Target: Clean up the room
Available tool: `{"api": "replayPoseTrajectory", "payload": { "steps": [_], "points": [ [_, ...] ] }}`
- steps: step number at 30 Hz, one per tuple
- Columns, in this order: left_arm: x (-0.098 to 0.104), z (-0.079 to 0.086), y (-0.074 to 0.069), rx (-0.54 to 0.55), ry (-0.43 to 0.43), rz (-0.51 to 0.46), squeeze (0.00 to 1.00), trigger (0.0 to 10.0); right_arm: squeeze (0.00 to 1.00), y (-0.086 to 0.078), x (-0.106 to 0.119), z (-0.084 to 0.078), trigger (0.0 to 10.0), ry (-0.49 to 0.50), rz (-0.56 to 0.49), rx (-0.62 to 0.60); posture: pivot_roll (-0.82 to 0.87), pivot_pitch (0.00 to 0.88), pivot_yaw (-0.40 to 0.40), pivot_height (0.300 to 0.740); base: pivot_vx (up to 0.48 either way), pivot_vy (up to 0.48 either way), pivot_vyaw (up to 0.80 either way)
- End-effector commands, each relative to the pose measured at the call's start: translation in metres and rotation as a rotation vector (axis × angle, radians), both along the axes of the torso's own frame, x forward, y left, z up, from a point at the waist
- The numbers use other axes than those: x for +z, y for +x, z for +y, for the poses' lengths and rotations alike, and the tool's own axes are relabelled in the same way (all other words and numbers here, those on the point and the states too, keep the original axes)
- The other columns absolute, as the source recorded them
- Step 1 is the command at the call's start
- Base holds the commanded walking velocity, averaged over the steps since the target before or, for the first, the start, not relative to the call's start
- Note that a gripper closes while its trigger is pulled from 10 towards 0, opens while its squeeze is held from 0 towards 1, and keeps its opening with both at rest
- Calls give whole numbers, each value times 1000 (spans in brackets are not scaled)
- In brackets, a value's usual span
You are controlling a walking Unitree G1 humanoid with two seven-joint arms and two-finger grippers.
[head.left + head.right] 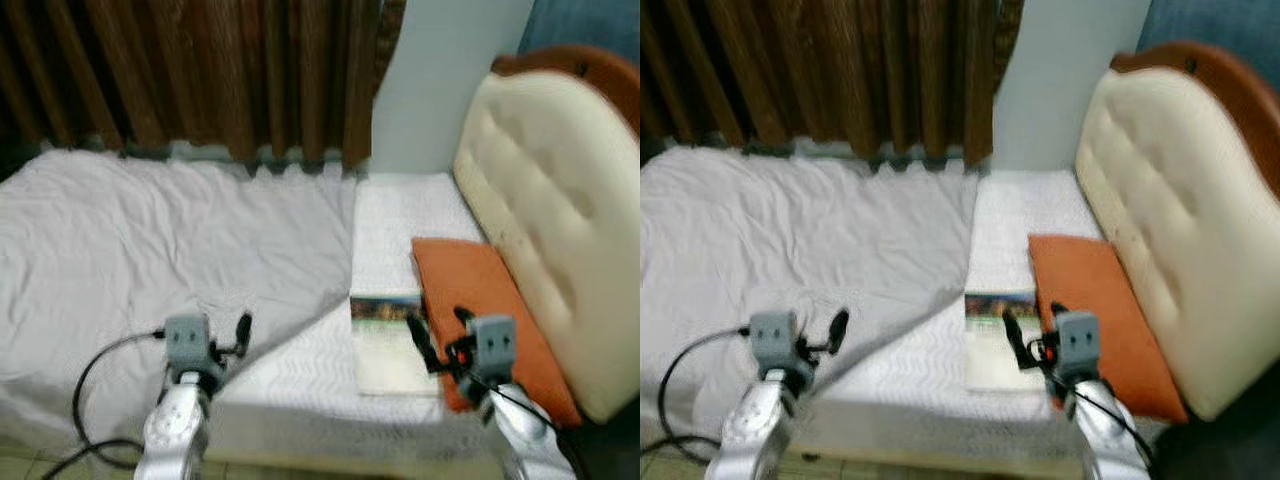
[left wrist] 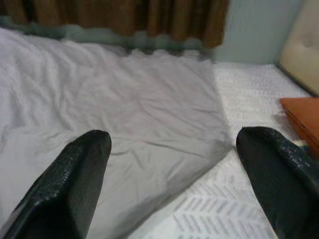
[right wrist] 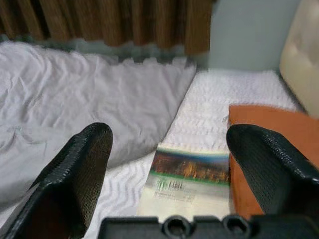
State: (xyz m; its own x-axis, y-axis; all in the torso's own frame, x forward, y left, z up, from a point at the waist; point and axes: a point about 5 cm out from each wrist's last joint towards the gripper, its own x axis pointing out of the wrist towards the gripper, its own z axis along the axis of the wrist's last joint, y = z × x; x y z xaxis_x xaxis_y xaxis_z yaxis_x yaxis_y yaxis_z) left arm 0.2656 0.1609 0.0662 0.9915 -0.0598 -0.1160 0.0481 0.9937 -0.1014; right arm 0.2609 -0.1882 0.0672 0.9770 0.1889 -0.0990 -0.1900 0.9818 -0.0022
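Book (image 1: 388,342) left of pillow (image 1: 480,300)

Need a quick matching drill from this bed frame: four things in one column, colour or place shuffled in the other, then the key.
Things:
1. pillow
2. book
3. sheet
4. curtain

Descriptions:
A. brown, hanging behind the bed
B. orange, lying against the padded headboard
C. grey and wrinkled, spread over the robot's left part of the bed
D. flat on the white mattress cover, just left of the orange item

Pairs: 1-B, 2-D, 3-C, 4-A

The right end effector is open, facing the book; the left end effector is open, over the sheet.
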Motion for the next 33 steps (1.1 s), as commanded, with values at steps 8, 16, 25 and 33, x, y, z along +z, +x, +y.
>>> {"api": "replayPoseTrajectory", "payload": {
  "steps": [8,16,25,33],
  "points": [
    [-3,15,-2,20,60,10,0,10000,0,1,-4,7,10000,24,-7,3,25,0,-3,740,0,480,0],
    [12,0,-8,-65,55,-98,0,10000,0,-5,-1,4,10000,26,-58,7,25,0,-1,740,0,480,0],
    [1,0,-6,-73,51,-39,0,10000,0,0,-5,6,10000,18,-44,17,22,0,3,740,0,480,0],
    [10,-6,-26,-204,111,-137,0,10000,0,-17,-7,3,10000,37,-55,-7,26,0,-2,740,0,480,0]
  ]
}}
